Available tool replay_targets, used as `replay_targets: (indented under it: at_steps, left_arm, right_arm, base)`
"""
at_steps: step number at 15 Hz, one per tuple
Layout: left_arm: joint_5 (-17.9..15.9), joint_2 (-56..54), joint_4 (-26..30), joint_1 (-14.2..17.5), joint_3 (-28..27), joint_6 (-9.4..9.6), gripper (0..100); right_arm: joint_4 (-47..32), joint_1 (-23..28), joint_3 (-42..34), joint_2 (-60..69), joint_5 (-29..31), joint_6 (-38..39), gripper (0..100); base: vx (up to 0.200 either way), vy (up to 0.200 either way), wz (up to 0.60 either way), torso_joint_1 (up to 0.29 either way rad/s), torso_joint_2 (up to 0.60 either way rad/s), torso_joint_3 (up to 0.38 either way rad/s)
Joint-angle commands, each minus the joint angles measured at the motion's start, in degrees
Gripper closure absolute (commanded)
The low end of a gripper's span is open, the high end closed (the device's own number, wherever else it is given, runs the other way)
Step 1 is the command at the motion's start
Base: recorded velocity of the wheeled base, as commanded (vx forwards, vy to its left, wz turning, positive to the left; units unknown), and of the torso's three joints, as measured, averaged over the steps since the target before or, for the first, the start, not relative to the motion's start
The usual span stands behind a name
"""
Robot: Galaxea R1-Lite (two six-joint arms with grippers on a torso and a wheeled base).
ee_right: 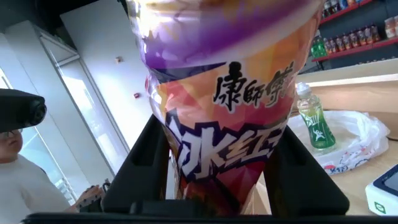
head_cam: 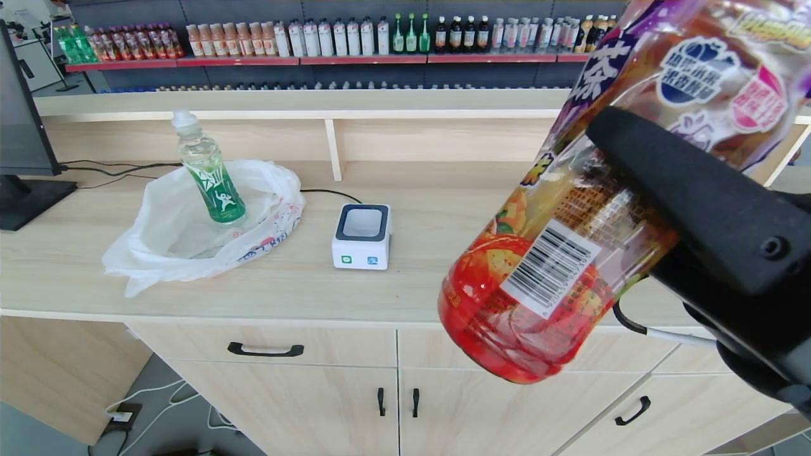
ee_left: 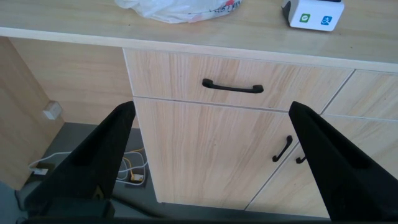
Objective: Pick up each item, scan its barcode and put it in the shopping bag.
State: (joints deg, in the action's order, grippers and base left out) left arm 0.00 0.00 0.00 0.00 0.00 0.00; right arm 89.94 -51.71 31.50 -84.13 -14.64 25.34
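Note:
My right gripper (head_cam: 640,190) is shut on a large red-and-purple drink bottle (head_cam: 570,240), held tilted high above the counter's right side, its barcode (head_cam: 550,266) facing the head camera. The same bottle (ee_right: 224,124) sits between the right fingers (ee_right: 140,168). A white barcode scanner (head_cam: 362,236) stands mid-counter; its front face (ee_left: 314,15) also shows. A white plastic shopping bag (head_cam: 171,240) lies to the left with a green bottle (head_cam: 209,171) standing upright in it. My left gripper (ee_left: 211,155) hangs open below the counter edge, in front of the drawer.
A black monitor (head_cam: 22,126) stands at the far left of the wooden counter (head_cam: 355,291). A raised shelf ledge (head_cam: 304,101) runs behind it, with stocked drink shelves (head_cam: 355,38) beyond. Drawers with black handles (ee_left: 232,87) front the counter. A cable runs from the scanner toward the monitor.

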Motion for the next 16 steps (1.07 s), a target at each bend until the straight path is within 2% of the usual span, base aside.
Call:
replay_targets:
  at_steps: [1,7,16]
  left_arm:
    - [0.0,0.1,0.0,0.0,0.0,0.00,0]
    - [0.0,0.0,0.0,0.0,0.0,0.00,0]
    - [0.0,0.1,0.0,0.1,0.0,0.00,0]
  right_arm:
    - [0.1,-1.5,0.0,0.2,0.0,-0.3,100]
    - [0.1,-3.7,-0.8,2.7,0.0,-0.4,100]
    - [0.1,-4.0,-1.5,3.2,0.0,-0.6,100]
  base:
    - [0.000,0.000,0.00,0.000,0.00,0.000]
    - [0.000,0.000,0.00,0.000,0.00,0.000]
    - [0.000,0.000,0.00,0.000,0.00,0.000]
